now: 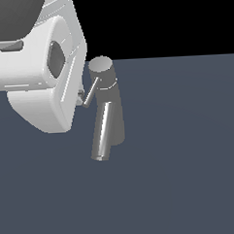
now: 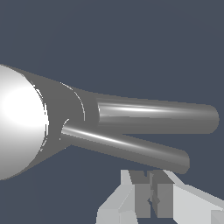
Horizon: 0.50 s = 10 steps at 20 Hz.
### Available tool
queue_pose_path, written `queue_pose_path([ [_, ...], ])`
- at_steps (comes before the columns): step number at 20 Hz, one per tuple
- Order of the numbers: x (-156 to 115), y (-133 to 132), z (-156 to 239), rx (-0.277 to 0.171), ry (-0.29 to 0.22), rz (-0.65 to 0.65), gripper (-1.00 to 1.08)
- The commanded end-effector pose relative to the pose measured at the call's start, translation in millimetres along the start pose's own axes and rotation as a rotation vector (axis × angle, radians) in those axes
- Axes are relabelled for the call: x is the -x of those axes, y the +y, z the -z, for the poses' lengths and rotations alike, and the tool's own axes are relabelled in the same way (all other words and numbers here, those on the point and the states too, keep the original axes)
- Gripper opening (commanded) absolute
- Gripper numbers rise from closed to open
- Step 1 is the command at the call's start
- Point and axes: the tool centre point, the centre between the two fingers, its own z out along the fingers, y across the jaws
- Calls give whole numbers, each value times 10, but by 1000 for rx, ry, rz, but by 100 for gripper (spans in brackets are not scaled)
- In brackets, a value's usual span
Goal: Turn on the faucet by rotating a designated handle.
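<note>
One faucet (image 1: 108, 107) stands on the dark blue-grey bench (image 1: 190, 173), a little left of the middle of the exterior frame. It is a tapered grey column with a flat round cap, and one shiny slanted spout (image 1: 102, 132) runs down toward the lower left.

One handle (image 1: 92, 92), a thin dark-grey rod, sticks out from just under the cap, pointing down and to the exterior view's left.

The single white claw (image 1: 80, 95) fills the upper left of the exterior frame, and its tip sits right at the handle's free end, just beside it. Whether they touch cannot be told.

In the wrist view the cap is a bright disc at the left edge, with the spout (image 2: 157, 116) and the handle (image 2: 127, 148) reaching toward the right. The claw (image 2: 152, 192) shows at the bottom of that frame, just below the handle's end, its two grey pads (image 2: 141, 197) pressed nearly together with only a thin slit between and nothing held.
</note>
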Motion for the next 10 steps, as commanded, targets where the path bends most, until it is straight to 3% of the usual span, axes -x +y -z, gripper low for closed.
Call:
queue_pose_path([
  [1,-141,17,-12,4,11,-18,-100],
  [10,-342,56,-16,8,14,-22,-100],
])
